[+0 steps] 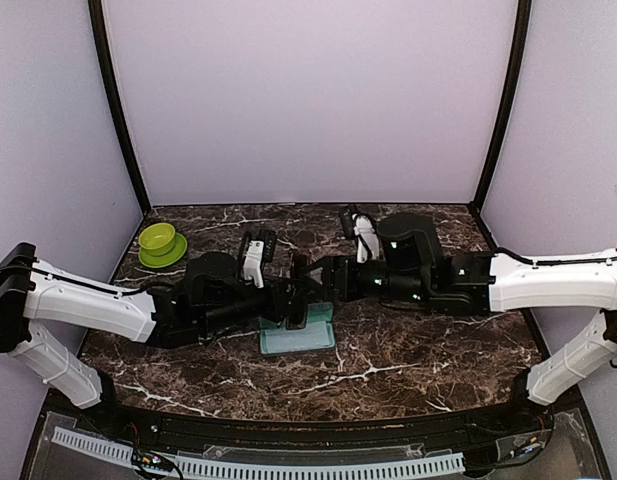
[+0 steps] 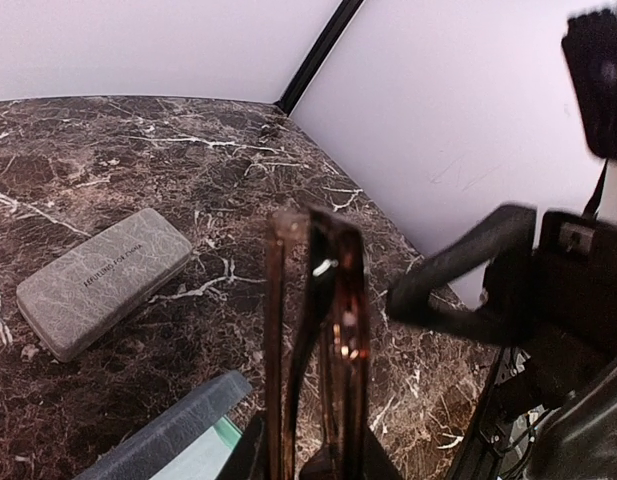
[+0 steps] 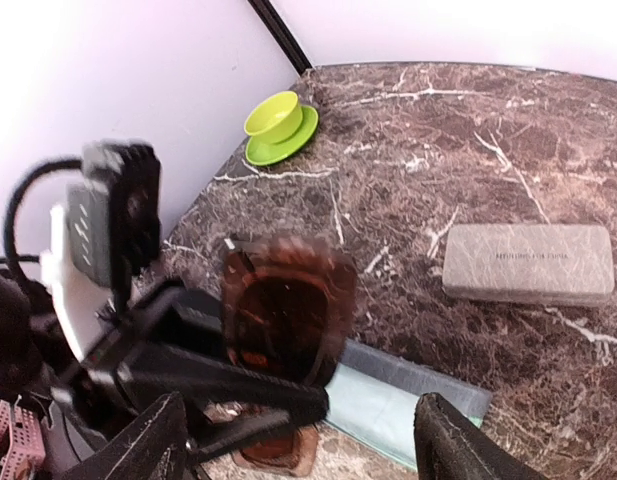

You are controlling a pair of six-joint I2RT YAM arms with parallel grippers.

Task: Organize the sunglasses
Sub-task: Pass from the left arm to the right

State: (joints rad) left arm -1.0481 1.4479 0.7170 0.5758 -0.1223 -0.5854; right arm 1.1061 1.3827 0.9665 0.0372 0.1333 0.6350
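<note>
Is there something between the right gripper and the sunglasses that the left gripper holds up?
Nothing visible. The open right gripper faces the sunglasses, held by the left gripper, with only air between. The closed grey case lies aside.

From my remote station, the only writing I can find is one line of capital letters stamped along the lid of the grey glasses case [image 2: 103,280] lying on the desk [image 2: 138,150]. In both wrist views it is too small to read.
</note>
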